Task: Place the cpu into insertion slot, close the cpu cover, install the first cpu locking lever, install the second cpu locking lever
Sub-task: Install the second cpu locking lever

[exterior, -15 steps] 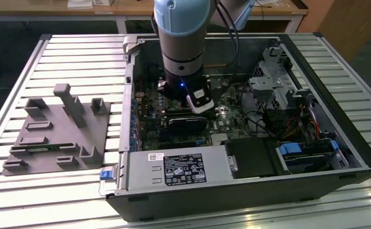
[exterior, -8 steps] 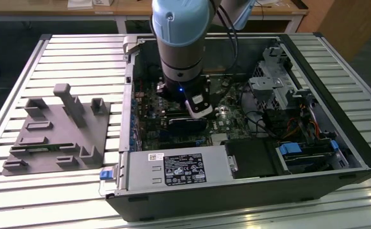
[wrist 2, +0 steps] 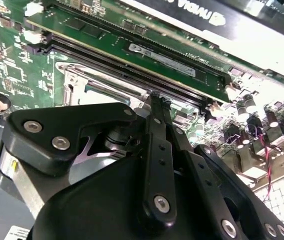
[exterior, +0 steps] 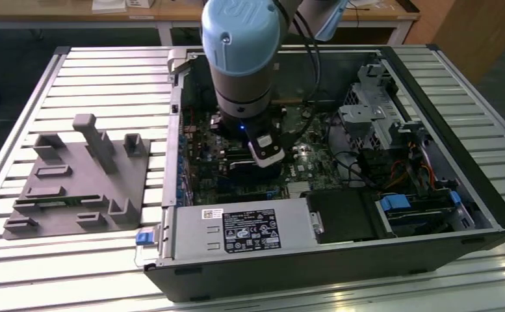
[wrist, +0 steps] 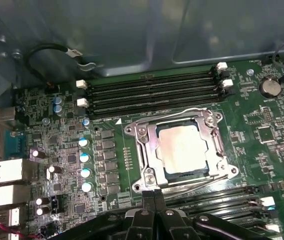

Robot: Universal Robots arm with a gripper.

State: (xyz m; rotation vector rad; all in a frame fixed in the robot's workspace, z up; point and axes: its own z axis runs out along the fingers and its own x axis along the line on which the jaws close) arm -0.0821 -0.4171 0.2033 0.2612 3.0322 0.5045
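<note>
- Cpu (wrist: 181, 148): seated in slot, cover (wrist: 149, 150) down over it.
- Gripper (wrist: 154, 196): fingers pressed together, empty, just beside cover's edge.
- Step, judged: locking levers; next calls for pressing lever (wrist: 191, 184) under its catch.

The cpu (wrist: 184, 147) is showing a matt pale metal face, the cpu cover (wrist: 149, 150) is gleaming silvery metal, and the gripper (wrist: 154, 200) is looking matt black.

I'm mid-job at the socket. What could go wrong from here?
1. The gripper, fingertips together, sits right at the edge of the cpu cover; a skewed push might scrape the board.
2. The cpu lies under the cover; uneven pressure could stress it.
3. Memory slots flank the socket, leaving little room.
</note>
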